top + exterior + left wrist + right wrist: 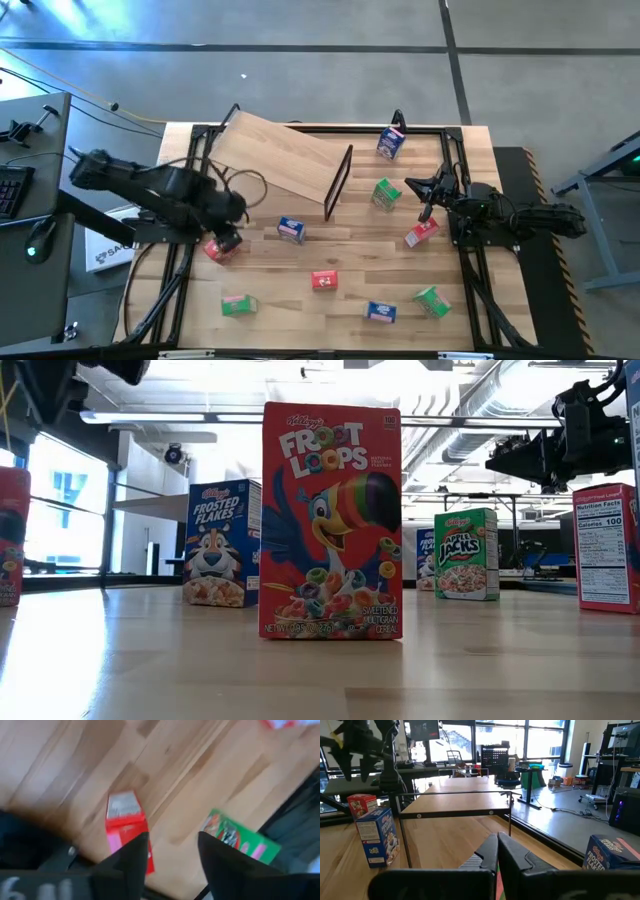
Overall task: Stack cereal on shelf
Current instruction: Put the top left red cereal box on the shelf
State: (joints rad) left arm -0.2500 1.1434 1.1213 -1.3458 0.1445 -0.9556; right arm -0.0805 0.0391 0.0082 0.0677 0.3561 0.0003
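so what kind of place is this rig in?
Looks like a robotics lab or open workshop: exposed ceiling ducts, big windows, and desks with monitors and rolling carts beyond the table.

The upright red cardboard box (331,520) reads "Froot Loops"; the blue box (222,543) left of it "Frosted Flakes"; the green box (466,554) "Apple Jacks"; the far-right red box's side panel (604,546) "Nutrition Facts", "Calories 100"

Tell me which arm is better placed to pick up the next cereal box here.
Left, probably. The left gripper hangs open right over a red box near the table's left edge, fingers well above it. The right gripper is shut and holds nothing, though a red box lies just beside it.
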